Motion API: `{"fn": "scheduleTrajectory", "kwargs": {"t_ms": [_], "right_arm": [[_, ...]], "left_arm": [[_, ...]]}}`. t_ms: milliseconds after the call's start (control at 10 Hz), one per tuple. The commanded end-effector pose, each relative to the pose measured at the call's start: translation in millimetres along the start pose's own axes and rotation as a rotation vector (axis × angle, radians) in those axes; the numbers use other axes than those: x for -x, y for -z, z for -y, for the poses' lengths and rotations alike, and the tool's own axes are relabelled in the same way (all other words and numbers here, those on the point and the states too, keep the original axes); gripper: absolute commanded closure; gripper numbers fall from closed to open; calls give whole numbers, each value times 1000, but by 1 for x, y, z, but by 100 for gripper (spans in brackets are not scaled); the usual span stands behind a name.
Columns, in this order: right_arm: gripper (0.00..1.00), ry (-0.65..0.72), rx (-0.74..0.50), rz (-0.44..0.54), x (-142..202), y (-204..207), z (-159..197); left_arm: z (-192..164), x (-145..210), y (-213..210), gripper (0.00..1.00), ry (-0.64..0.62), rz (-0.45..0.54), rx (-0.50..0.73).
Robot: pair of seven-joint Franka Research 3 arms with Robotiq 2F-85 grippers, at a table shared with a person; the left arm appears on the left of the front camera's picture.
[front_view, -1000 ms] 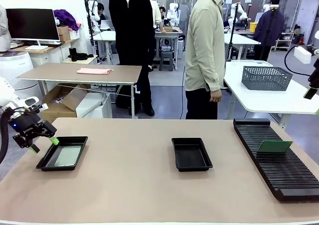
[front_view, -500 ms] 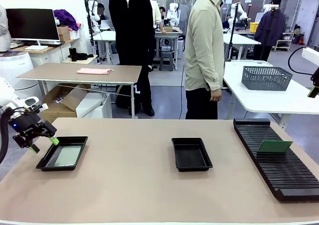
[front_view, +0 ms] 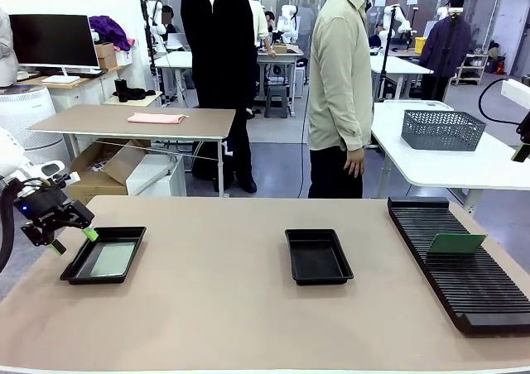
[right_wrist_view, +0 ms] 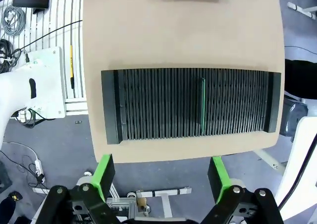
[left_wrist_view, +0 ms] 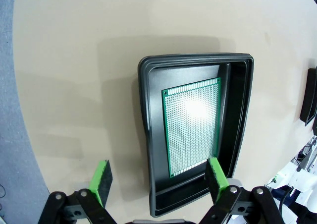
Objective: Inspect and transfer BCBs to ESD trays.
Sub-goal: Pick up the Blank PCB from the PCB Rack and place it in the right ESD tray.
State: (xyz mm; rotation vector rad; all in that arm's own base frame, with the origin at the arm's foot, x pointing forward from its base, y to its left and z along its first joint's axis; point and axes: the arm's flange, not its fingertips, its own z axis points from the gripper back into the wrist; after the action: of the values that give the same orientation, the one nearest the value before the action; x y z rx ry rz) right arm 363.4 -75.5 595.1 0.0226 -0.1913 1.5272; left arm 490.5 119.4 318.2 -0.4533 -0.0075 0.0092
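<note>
One black ESD tray [front_view: 76, 271] lies at the table's left with a green BCB [left_wrist_view: 193, 127] flat on its floor. My left gripper [front_view: 73, 241] hovers open just above that tray's [left_wrist_view: 238, 110] left end, nothing between its fingers. A second ESD tray [front_view: 318, 256] sits empty mid-table. Another BCB [front_view: 456, 243] stands on edge in the long slotted rack [front_view: 464, 283] at the right. High above that rack [right_wrist_view: 148, 102] and its upright BCB [right_wrist_view: 203, 105], my right gripper [right_wrist_view: 161, 177] is open and empty.
A person in a beige shirt [front_view: 339, 84] stands at the table's far side, hands down. Behind on a white table is a grey mesh basket [front_view: 442, 130]. The right arm's white base [right_wrist_view: 29, 90] stands beside the table edge near the rack.
My right arm has drawn slightly toward the picture's right edge. The person has shifted a little. The left gripper and the boards have not moved.
</note>
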Motion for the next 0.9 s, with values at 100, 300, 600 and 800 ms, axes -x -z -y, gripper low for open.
{"fn": "scheduleTrajectory", "kwargs": {"t_ms": [100,300,600,800], "right_arm": [[0,-1,-3,11,0,0,-1],[0,-1,2,18,5,10,5],[0,-38,37,41,16,42,8],[0,-42,47,25,20,63,11]], "left_arm": [[-1,0,-1,0,4,5,0],[-1,0,-1,0,4,5,0],[-1,0,-1,0,4,5,0],[-1,0,-1,0,4,5,0]]}}
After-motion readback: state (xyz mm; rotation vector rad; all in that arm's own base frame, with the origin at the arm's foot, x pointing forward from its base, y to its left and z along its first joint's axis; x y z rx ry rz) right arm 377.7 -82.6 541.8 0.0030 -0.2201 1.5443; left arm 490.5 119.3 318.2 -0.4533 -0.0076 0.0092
